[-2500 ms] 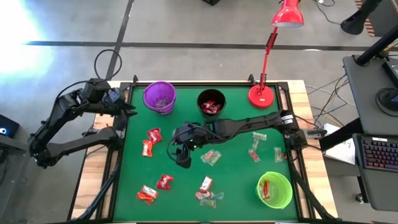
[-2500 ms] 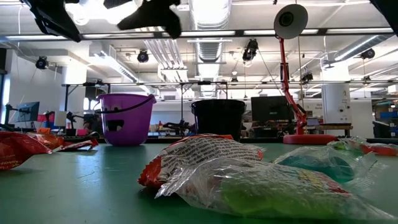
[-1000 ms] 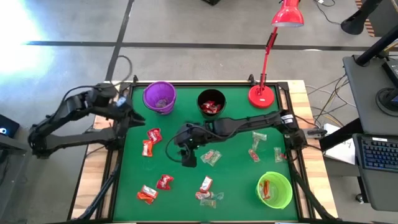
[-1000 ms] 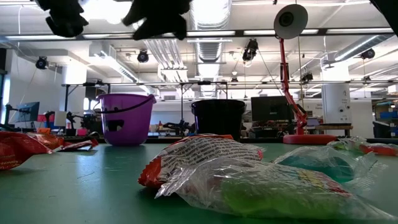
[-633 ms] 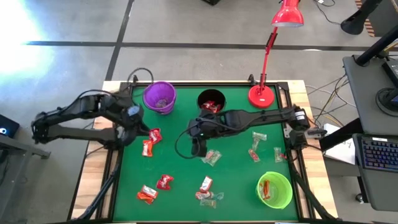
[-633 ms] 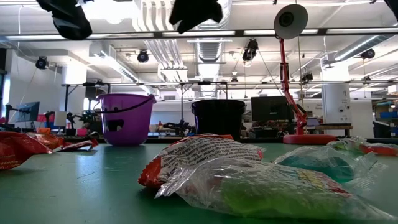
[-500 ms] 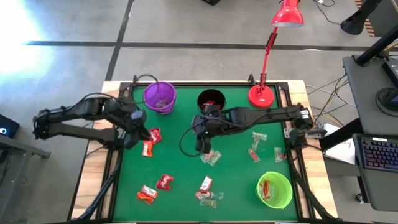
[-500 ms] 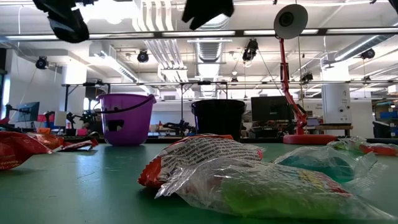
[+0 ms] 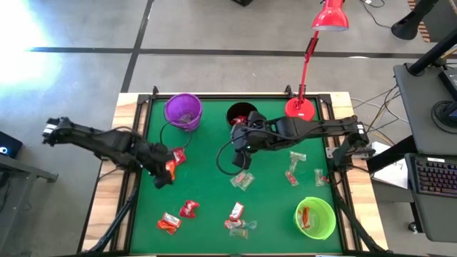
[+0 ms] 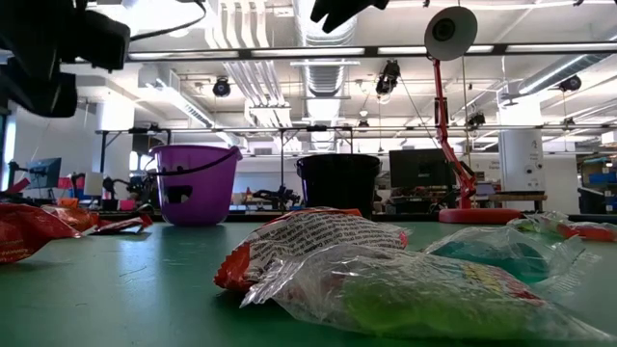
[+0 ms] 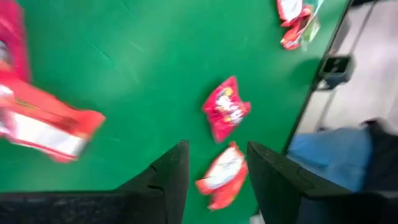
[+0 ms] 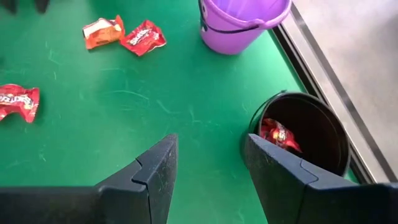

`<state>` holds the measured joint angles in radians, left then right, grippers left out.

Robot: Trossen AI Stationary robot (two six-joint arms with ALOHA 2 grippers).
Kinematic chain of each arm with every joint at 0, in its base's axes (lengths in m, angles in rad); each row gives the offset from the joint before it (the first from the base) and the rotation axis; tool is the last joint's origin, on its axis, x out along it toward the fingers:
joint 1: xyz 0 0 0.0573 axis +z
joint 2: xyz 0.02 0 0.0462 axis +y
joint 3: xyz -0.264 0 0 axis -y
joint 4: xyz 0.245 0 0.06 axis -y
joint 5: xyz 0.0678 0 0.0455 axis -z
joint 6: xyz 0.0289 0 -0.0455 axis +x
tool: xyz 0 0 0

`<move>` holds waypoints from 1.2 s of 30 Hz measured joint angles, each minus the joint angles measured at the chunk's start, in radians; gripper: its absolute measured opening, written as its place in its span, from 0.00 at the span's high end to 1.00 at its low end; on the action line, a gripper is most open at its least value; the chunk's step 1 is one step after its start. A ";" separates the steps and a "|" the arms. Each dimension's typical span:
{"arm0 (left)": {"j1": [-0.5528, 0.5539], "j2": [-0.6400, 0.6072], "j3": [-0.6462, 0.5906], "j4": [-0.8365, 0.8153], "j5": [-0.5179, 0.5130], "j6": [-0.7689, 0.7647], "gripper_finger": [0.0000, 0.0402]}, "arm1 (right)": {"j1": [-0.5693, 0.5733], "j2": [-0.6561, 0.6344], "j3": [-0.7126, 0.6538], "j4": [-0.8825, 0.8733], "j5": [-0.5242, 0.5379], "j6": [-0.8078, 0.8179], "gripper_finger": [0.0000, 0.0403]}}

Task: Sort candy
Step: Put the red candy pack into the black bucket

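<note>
The left gripper (image 9: 163, 176) hung with fingers spread and empty over the green mat (image 9: 207, 207), beside an orange-red candy (image 9: 171, 168). Further red candy (image 9: 188, 208) lay scattered across the mat. The right gripper (image 9: 241, 158), also spread and empty, hovered just before the black cup (image 9: 242, 118), which held red candy.
</note>
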<state>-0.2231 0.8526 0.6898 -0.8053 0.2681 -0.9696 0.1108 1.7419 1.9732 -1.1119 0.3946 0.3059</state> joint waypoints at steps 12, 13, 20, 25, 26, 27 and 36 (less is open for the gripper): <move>-0.252 0.165 -0.043 0.246 -0.279 -0.395 0.61 | 0.005 0.002 0.000 -0.094 -0.001 0.037 0.55; -0.264 0.188 -0.032 0.242 -0.292 -0.409 0.61 | 0.005 0.002 0.000 -0.094 -0.001 0.037 0.55; -0.326 0.381 0.067 0.245 -0.376 -0.455 0.61 | 0.005 0.002 0.000 -0.096 -0.002 0.036 0.55; -0.353 0.519 0.130 0.241 -0.383 -0.482 0.61 | 0.005 0.002 0.000 -0.117 -0.009 0.036 0.55; -0.358 0.543 0.140 0.242 -0.382 -0.494 0.61 | 0.005 0.002 0.000 -0.118 -0.011 0.036 0.55; -0.362 0.566 0.149 0.241 -0.382 -0.507 0.61 | 0.007 0.002 0.000 -0.118 -0.015 0.037 0.55; -0.397 0.709 0.254 0.230 -0.364 -0.532 0.61 | 0.023 0.001 0.000 -0.118 -0.039 0.039 0.55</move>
<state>-0.6200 1.5614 0.9438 -0.5752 -0.0956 -1.5021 0.1334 1.7432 1.9732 -1.2301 0.3557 0.3450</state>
